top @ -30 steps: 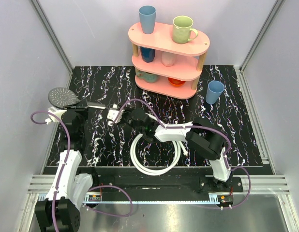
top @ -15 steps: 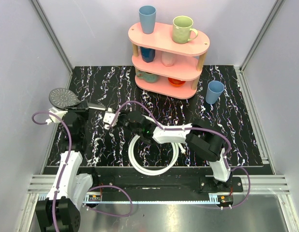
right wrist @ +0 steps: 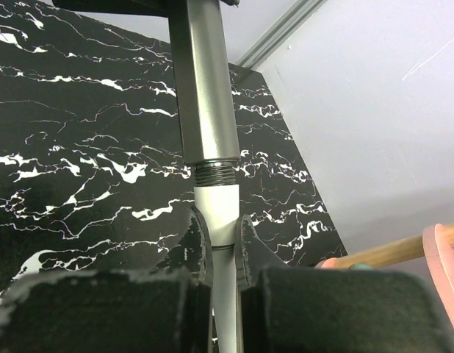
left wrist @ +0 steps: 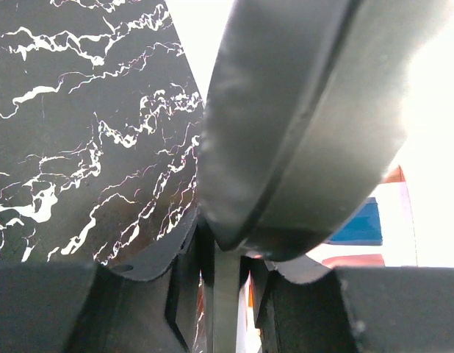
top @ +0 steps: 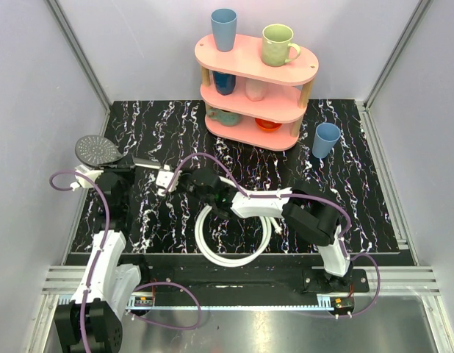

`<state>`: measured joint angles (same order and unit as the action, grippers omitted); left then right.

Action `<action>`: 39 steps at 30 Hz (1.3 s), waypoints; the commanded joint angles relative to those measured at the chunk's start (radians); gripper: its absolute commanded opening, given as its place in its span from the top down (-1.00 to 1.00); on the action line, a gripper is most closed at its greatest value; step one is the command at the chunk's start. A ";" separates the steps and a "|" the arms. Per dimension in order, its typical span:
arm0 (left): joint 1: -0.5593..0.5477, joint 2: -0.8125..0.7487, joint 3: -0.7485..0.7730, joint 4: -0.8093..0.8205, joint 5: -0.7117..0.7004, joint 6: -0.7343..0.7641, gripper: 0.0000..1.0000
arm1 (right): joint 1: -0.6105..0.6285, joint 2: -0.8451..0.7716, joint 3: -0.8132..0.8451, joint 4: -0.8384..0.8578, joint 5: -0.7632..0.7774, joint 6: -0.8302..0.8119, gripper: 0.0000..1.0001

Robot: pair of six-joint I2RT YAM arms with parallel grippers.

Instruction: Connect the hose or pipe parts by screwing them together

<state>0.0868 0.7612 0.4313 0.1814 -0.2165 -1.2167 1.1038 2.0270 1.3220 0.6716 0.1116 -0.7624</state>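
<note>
Hose fitting [right wrist: 216, 204] (pinched in right tool [right wrist: 218, 229]) meets shower head handle [right wrist: 203, 95], pinched in left tool [left wrist: 225, 257].

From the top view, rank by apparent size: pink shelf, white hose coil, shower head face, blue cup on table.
pink shelf
white hose coil
shower head face and blue cup: too alike to rank

shower head [left wrist: 300, 110] cropped, hose [top: 231, 259] partly hidden
</note>
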 commanded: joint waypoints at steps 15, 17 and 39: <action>0.001 -0.030 -0.095 0.222 0.106 0.075 1.00 | 0.019 -0.013 0.121 0.005 -0.015 0.041 1.00; 0.001 -0.020 -0.111 0.292 0.161 0.088 1.00 | 0.021 -0.008 0.131 -0.013 -0.030 0.055 1.00; 0.001 0.113 -0.256 0.753 0.566 0.014 1.00 | -0.067 -0.120 -0.015 0.016 -0.300 0.198 1.00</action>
<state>0.1173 0.8555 0.1802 0.7403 0.0063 -1.1595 1.0431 1.9965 1.3033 0.5323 -0.0463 -0.5941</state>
